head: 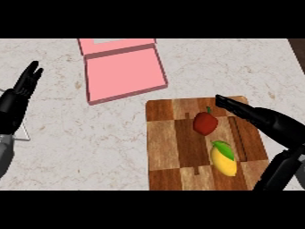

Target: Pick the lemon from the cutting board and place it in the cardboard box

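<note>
Yellow oval lemon with a green leaf (pixel 224 159) is seen lying on the checkered wooden cutting board (pixel 164 147), just below a dark red pepper-like fruit (pixel 205 123). So nothing's been picked yet. The right hand (pixel 247 111) is held over the board's upper right, fingers straight and together, nothing gripped, probably lined up for the grab. The flat pink open box (pixel 125 71) is parked up the marble counter (pixel 82 143), well apart. The left hand (pixel 24 85) is just rested open at the left edge.

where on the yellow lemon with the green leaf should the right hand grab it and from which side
Grip the yellow lemon across its narrow middle, coming from above. It lies lengthwise on the wooden cutting board, sides free, clear of the red pepper; the right hand hovers open nearby.
</note>
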